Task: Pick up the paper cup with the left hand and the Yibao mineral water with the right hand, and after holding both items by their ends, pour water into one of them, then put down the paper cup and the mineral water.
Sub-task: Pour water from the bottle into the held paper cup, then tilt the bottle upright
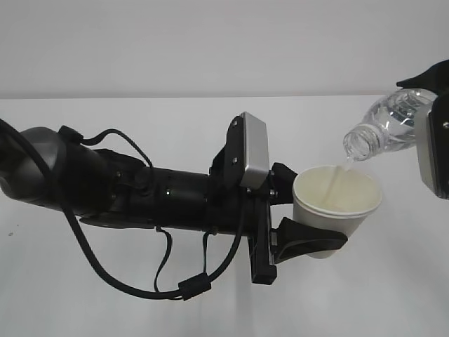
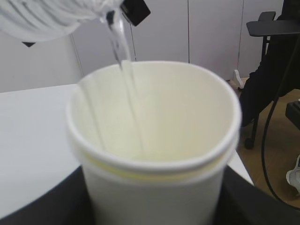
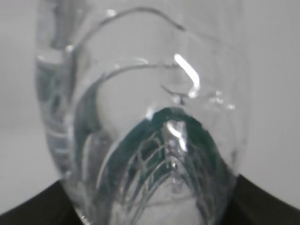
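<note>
Where the exterior view's right edge cuts the frame, the right hand [image 1: 429, 112], a black gripper with a light grey box module, shows only in part, a fingertip in sight. Item: Yibao mineral water [image 1: 387, 125], small clear ribbed plastic bottle, clamped in that hand, tilted neck-down toward 8 o'clock; its rear half is cut off. Right wrist view: bottle base [image 3: 154, 140] fills the frame, blurred, green label glimpsed through it. Item: small white tapered paper cup [image 1: 335, 203], upright above the white table [image 1: 105, 309], held about its lower body by the left hand [image 1: 303, 210], a black gripper reaching from 9 o'clock. A thin water stream [image 2: 129, 93] falls into the cup [image 2: 154, 159].
</note>
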You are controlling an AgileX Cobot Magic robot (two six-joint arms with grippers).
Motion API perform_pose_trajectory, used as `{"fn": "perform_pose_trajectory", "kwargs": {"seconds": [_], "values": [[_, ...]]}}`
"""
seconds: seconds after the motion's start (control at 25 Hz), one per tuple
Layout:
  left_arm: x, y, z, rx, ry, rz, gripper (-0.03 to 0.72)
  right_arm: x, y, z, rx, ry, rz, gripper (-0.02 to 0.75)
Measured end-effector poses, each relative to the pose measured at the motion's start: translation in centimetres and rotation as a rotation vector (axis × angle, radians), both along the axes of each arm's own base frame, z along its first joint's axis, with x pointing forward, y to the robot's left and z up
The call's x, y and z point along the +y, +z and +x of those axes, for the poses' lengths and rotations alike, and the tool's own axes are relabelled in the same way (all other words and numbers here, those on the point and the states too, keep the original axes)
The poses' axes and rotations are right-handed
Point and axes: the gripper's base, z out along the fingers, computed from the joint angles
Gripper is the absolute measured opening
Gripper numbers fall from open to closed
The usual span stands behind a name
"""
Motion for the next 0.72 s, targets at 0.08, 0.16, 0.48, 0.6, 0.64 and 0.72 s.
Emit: {"fn": "perform_pose_trajectory", "kwargs": {"seconds": [0.08,0.16,0.48,0.6,0.64,0.72], "values": [[0.0,0.0,0.0,0.0,0.0,0.0,0.418,0.0,0.0,0.0,0.0,0.0,0.0,0.434],[0.0,0.0,0.0,0.0,0.0,0.0,0.418,0.0,0.0,0.0,0.0,0.0,0.0,0.434],[0.0,0.0,0.0,0.0,0.0,0.0,0.418,0.0,0.0,0.0,0.0,0.0,0.0,0.434],[0.0,0.0,0.0,0.0,0.0,0.0,0.418,0.0,0.0,0.0,0.0,0.0,0.0,0.434],[0.0,0.0,0.0,0.0,0.0,0.0,0.418,0.0,0.0,0.0,0.0,0.0,0.0,0.434],[0.0,0.0,0.0,0.0,0.0,0.0,0.418,0.0,0.0,0.0,0.0,0.0,0.0,0.434]]}}
